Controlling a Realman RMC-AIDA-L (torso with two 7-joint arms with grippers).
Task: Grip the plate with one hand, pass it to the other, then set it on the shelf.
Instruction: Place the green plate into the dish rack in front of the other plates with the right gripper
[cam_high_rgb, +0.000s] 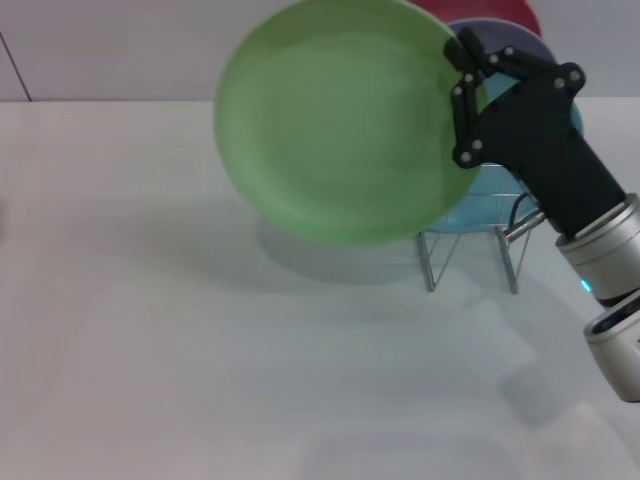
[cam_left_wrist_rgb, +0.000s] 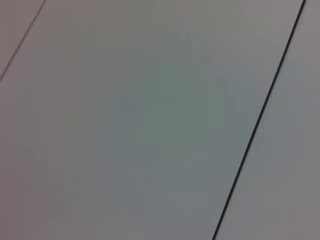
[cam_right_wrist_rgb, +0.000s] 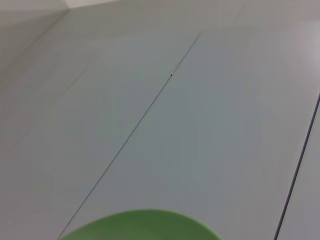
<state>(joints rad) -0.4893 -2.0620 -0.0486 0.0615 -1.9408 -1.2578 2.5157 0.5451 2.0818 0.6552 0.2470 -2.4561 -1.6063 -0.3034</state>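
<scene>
The light green plate (cam_high_rgb: 340, 120) hangs tilted in the air above the white table, left of the silver wire rack (cam_high_rgb: 512, 262). My right gripper (cam_high_rgb: 466, 92), black on the arm with the blue light, is shut on the plate's right rim. A curved edge of the green plate also shows in the right wrist view (cam_right_wrist_rgb: 142, 227). My left gripper is out of view; the left wrist view shows only plain pale panels.
The rack holds a turquoise-blue plate (cam_high_rgb: 482, 205), with a lavender plate (cam_high_rgb: 505, 38) and a red plate (cam_high_rgb: 495, 12) behind it. The white table (cam_high_rgb: 200, 360) spreads in front and to the left. A pale wall stands behind.
</scene>
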